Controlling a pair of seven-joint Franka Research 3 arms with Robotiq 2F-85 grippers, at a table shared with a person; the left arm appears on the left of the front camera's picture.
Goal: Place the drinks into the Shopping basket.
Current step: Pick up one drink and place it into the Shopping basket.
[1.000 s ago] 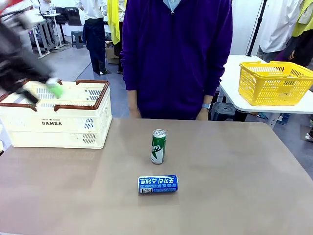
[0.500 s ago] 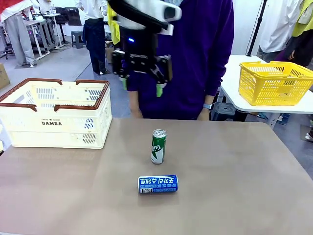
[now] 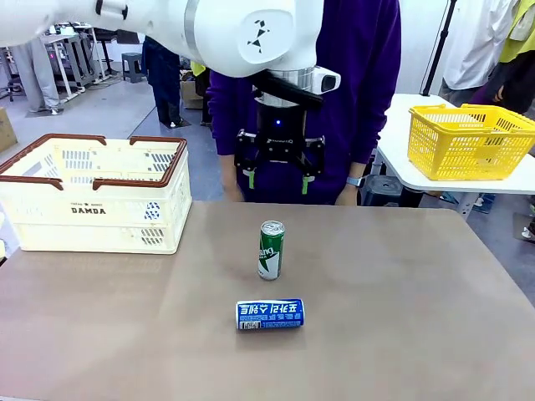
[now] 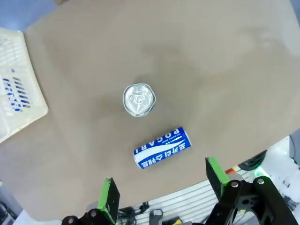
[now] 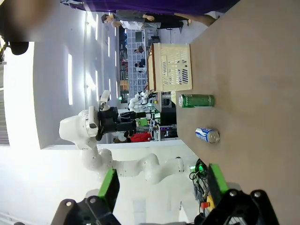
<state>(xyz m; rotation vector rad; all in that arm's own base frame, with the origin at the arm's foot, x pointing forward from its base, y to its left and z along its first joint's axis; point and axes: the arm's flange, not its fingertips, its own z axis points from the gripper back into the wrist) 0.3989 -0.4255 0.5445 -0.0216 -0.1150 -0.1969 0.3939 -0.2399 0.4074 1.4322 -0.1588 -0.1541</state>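
The green can (image 3: 271, 249) is standing mid-table, with the blue can (image 3: 270, 314) lying at its 6 o'clock and the Shopping basket (image 3: 125, 227) at its 10 o'clock. I am hovering the left gripper (image 3: 276, 182) overhead, fingers apart. I am planning a straight descent, centring both pads mid-body.

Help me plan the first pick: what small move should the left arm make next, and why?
Probably lower the left gripper onto the upright green slim drink can: its jaws are open, it hovers above that can, and the can stands outside the cream-white slotted plastic basket.
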